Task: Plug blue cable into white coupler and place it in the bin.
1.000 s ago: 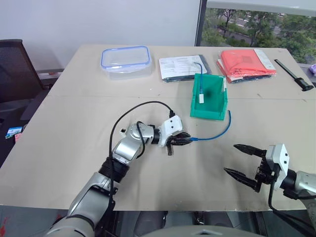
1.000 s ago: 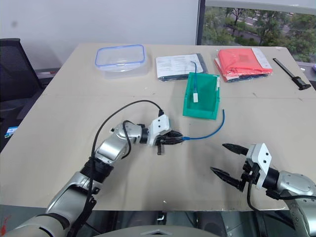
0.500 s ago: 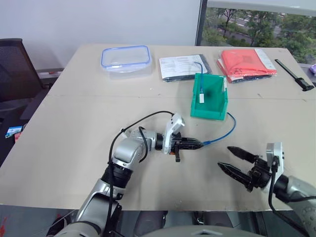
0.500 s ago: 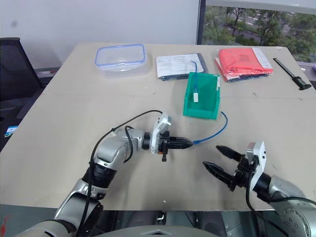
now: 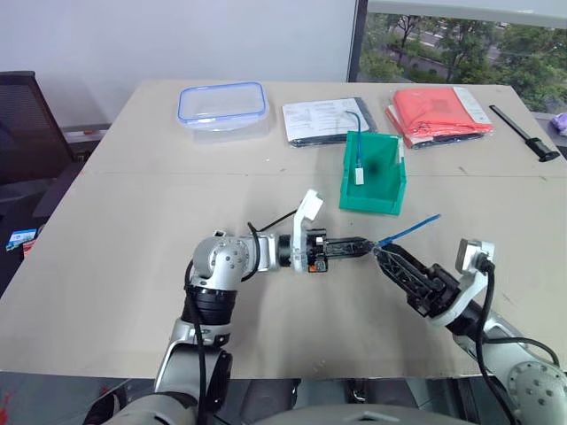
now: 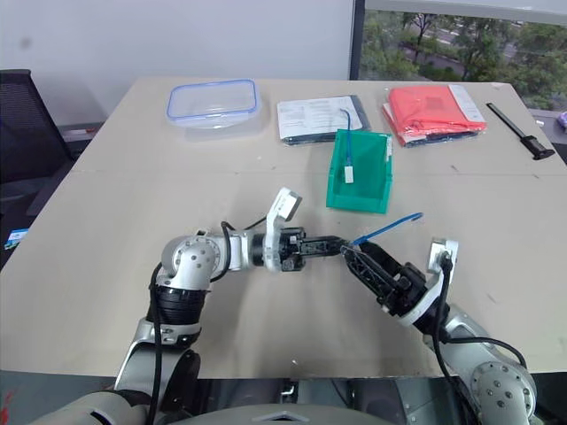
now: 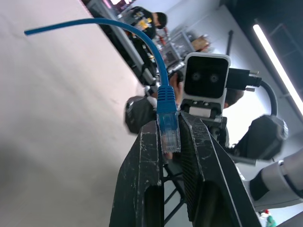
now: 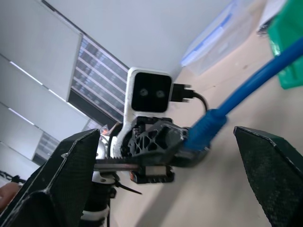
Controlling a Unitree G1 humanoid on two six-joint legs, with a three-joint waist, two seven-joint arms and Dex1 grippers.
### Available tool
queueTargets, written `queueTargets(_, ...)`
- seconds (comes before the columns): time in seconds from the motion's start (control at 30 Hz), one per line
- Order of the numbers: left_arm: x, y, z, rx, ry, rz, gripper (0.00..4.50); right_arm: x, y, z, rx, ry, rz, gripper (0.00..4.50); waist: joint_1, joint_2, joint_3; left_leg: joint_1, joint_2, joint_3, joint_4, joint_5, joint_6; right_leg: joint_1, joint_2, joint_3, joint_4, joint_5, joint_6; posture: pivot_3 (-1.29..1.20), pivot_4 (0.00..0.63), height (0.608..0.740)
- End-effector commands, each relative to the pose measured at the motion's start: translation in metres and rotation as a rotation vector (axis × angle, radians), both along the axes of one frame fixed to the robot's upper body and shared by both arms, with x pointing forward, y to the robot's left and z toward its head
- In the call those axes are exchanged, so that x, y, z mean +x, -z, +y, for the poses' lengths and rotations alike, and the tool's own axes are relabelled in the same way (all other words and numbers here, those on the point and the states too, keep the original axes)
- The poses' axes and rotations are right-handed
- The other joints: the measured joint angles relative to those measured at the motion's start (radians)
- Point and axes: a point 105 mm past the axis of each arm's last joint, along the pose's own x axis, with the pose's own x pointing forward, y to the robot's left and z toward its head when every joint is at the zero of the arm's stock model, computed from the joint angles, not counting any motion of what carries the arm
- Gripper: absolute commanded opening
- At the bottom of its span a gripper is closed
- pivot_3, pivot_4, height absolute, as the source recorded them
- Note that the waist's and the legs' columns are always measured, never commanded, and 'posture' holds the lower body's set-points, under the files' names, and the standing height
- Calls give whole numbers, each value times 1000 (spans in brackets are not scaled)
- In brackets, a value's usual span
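Beige tabletop point(image 5: 133, 230) scene: left gripper point(image 5: 365, 247) pinches the blue cable point(image 5: 409, 229) by its plug above the table, right gripper point(image 8: 156, 156) spread wide around it, advised to close squarely behind the plug.

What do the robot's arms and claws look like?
Each arm is shiny silver metal with round joints and a loose black cable along it. Near each wrist sits a small white camera box. The left end effector and right end effector each have two slim, pointed black fingers, scuffed with pale scratches up close.
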Motion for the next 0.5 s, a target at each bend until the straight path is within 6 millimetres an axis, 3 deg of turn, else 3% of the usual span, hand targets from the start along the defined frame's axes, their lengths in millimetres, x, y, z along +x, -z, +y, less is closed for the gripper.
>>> queueTargets(0.03,-5,-11,-3,-33,29,-17,0,0,-12,2,11,-5,-52,3184,0,0,0,0,0,0,0,0,0,0,0,0,0,0,0,0,150,737)
queueTargets(0.07,-7,-10,-3,-33,33,-14,0,1,-12,2,7,-6,-54,2860,0,0,0,0,0,0,0,0,0,0,0,0,0,0,0,0,150,737)
queueTargets(0.2,-10,-7,-2,-25,36,0,0,4,-17,-2,27,10,-71,801,0,0,0,0,0,0,0,0,0,0,0,0,0,0,0,0,150,737)
queueTargets(0.27,-10,-7,-1,-27,31,8,0,4,-19,-4,46,16,-76,152,-1,0,0,0,0,0,0,0,0,0,0,0,0,0,0,0,150,737)
queueTargets(0.5,-11,-7,0,-30,29,10,0,4,-26,-6,100,16,-78,29,0,0,0,0,0,0,0,0,0,0,0,1,0,0,0,0,150,737)
